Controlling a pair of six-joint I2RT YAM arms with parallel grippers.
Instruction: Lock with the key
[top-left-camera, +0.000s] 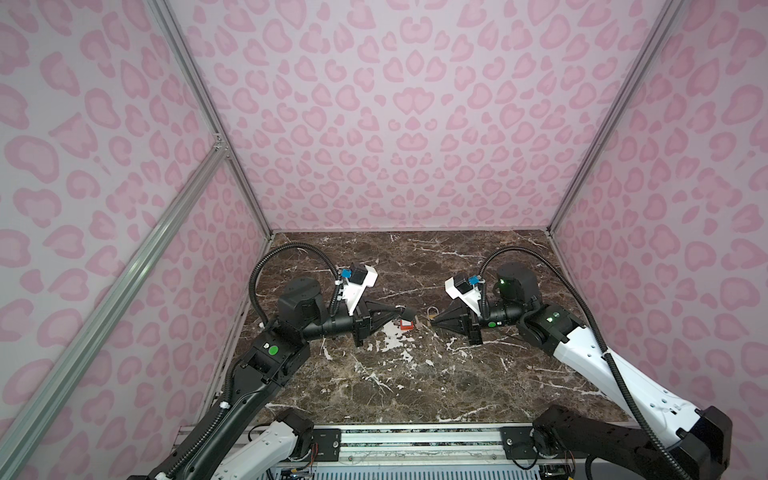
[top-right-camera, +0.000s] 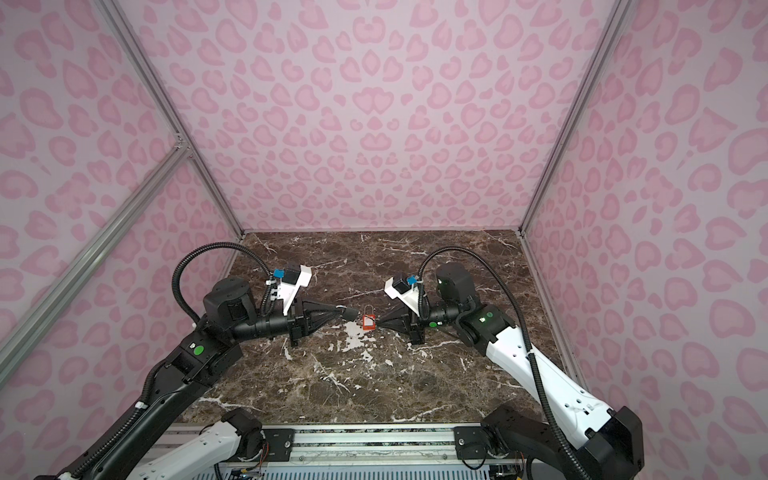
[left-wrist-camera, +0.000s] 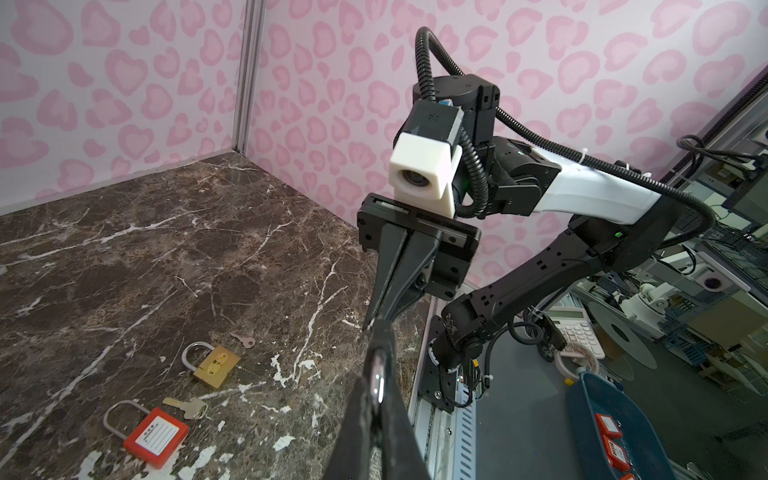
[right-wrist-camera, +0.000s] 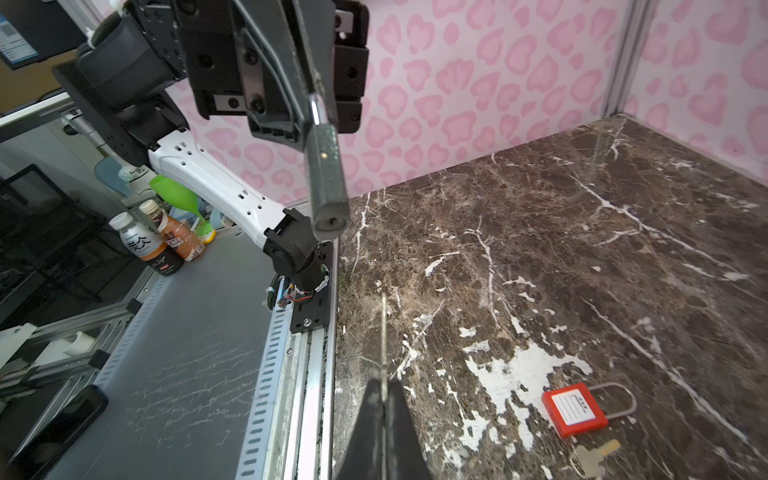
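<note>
My left gripper is shut on the silver shackle of a dark grey padlock. It holds the padlock above the marble table, with the keyhole facing my right gripper. My right gripper is shut on a thin key, seen edge-on and pointing toward the padlock. The key tip stands a short way off the keyhole, not touching it.
On the marble table under the grippers lie a red padlock with a key beside it. A brass padlock and a small key lie there too. Pink walls close three sides. A metal rail runs along the front.
</note>
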